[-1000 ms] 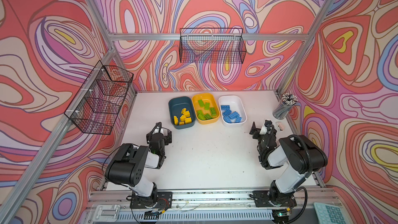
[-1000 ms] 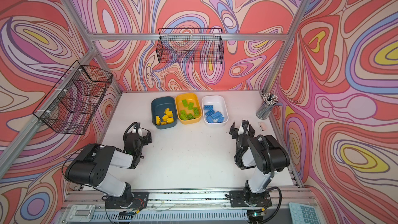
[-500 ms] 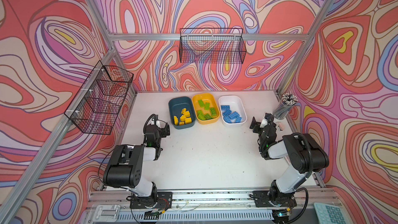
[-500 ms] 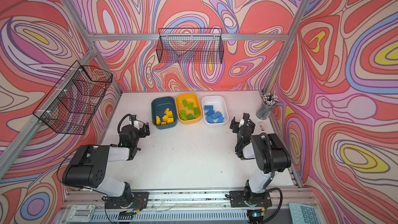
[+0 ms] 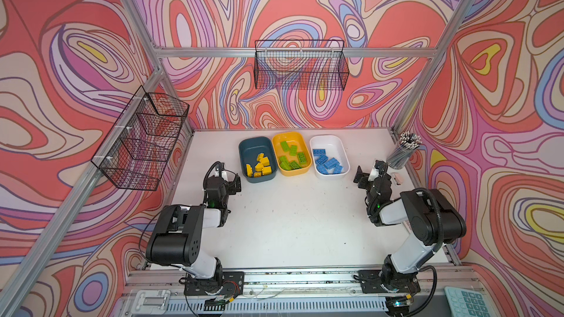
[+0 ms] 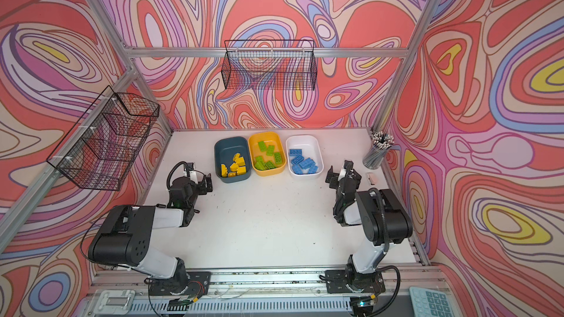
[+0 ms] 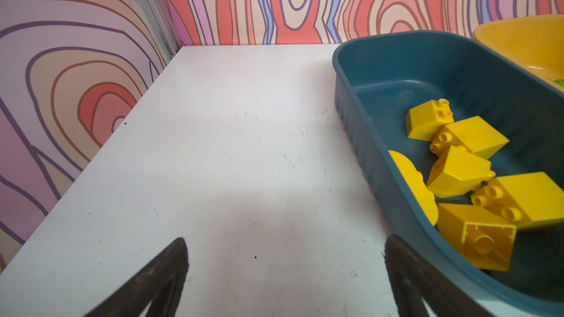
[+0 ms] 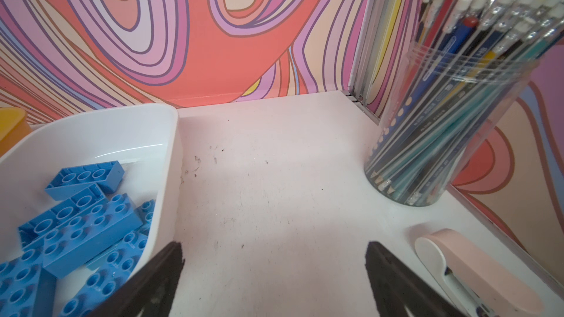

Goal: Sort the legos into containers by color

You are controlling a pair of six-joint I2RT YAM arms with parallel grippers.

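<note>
Neatly grouped by color, the legos lie in three tubs standing side by side at the far middle of the white table (image 5: 290,218). In both top views the yellow legos (image 5: 261,166) fill the near end of the dark teal tub (image 5: 254,141) on the left, the green legos (image 5: 290,160) sit in the yellow-orange tub (image 5: 288,134) in the middle, and the blue legos (image 5: 328,163) are piled in the white tub (image 5: 331,144) on the right.

The left gripper (image 7: 285,248) sits low just beside the teal tub's near left corner, its jaws spread wide over bare tabletop. The right gripper (image 8: 274,248) is poised between the white tub and a clear cup of pencils (image 5: 401,157) in the far right corner, its jaws likewise wide apart over bare table. A small pink and white stapler (image 8: 476,272) lies just to its right, near the table edge.
</note>
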